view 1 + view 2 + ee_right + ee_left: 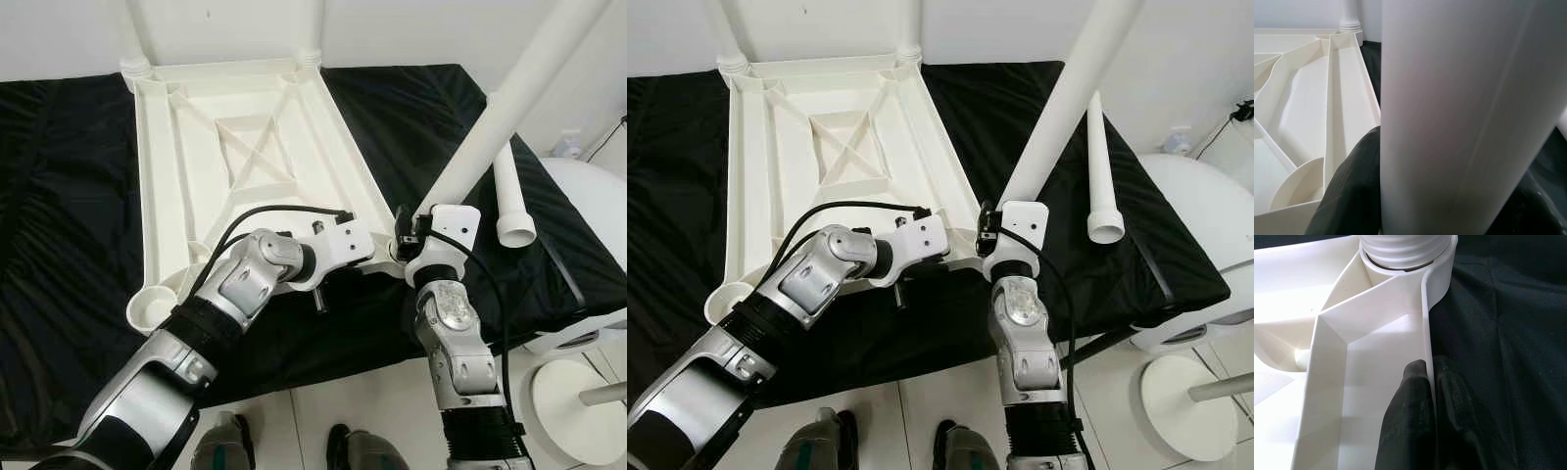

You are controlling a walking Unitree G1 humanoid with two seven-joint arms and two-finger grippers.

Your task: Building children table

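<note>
Tabletop (245, 137) lay upside down on black cloth (59, 196), two legs (312, 29) fitted at its far corners. Left gripper (1431, 382) pinched its rim; right gripper (1449, 205) clamped a third leg (509, 98) (one spare leg (1100, 166) lay beside).

White tabletop (245, 147) upside down on black cloth, legs upright in corners, spare leg (509, 201) lying beside

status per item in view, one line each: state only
tabletop: upside down on black cloth
far legs: two fitted, upright
near-right leg: standing in its corner socket
spare leg: loose on cloth
near-left socket: empty
left gripper: shut on tabletop rim
right gripper: shut on near-right leg
</note>
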